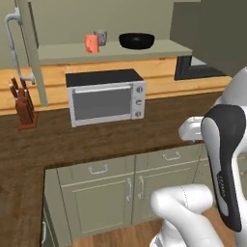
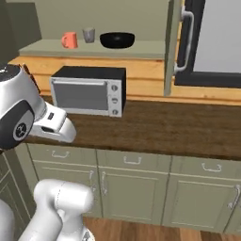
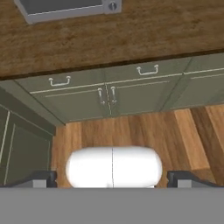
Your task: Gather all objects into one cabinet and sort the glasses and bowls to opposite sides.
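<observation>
The claw (image 3: pixel 112 177) is hanging spread wide and empty. Pointing down toward the floor, it is well clear of the orange-red mug (image 1: pixel 91 43) and grey mug (image 1: pixel 101 37) beside the black bowl (image 1: pixel 137 40).

Silver, black-topped microwave oven (image 1: pixel 105 98) standing on the dark wooden countertop (image 1: pixel 96 140), against the pale wood wall; reddish-brown knife block (image 1: pixel 25 109) well to its left; olive-green low cabinets with small handles (image 1: pixel 125 185) below, above plank floor (image 3: pixel 131 131)

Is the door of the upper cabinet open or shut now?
Open: the upper cabinet shows its shelf, and the door stands swung out edge-on.
</observation>
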### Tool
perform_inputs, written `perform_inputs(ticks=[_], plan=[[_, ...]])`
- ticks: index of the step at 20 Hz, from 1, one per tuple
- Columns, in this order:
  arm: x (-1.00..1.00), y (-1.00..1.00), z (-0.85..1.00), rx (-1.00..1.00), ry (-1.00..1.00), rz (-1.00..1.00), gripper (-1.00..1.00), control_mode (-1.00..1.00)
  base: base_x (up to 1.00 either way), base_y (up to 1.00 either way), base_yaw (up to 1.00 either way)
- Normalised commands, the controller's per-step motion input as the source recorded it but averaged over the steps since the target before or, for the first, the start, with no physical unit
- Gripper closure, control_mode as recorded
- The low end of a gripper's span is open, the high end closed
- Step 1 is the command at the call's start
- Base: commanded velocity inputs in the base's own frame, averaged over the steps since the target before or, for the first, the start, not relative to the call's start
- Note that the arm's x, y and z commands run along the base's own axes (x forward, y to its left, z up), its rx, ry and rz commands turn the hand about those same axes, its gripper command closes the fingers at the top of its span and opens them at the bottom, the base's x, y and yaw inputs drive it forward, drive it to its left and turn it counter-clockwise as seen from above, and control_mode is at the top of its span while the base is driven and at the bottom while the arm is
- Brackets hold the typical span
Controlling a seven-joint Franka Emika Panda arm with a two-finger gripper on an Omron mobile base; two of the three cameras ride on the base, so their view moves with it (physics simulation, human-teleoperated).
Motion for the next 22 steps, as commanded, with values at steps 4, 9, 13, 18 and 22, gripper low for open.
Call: perform_inputs(ticks=[4,9,13,18,22], plan=[[0.0,0.0,0.0,0.0,0.0,0.0,-1.0,1.0,-0.03,-0.22,-0.53],[0.0,0.0,0.0,0.0,0.0,0.0,-1.0,1.0,0.0,-0.15,-0.78],[0.0,0.0,0.0,0.0,0.0,0.0,-1.0,1.0,0.03,-0.04,-0.83],[0.0,0.0,0.0,0.0,0.0,0.0,-1.0,1.0,0.01,-0.01,-0.86],[0.0,0.0,0.0,0.0,0.0,0.0,-1.0,1.0,0.11,0.0,-0.84]])
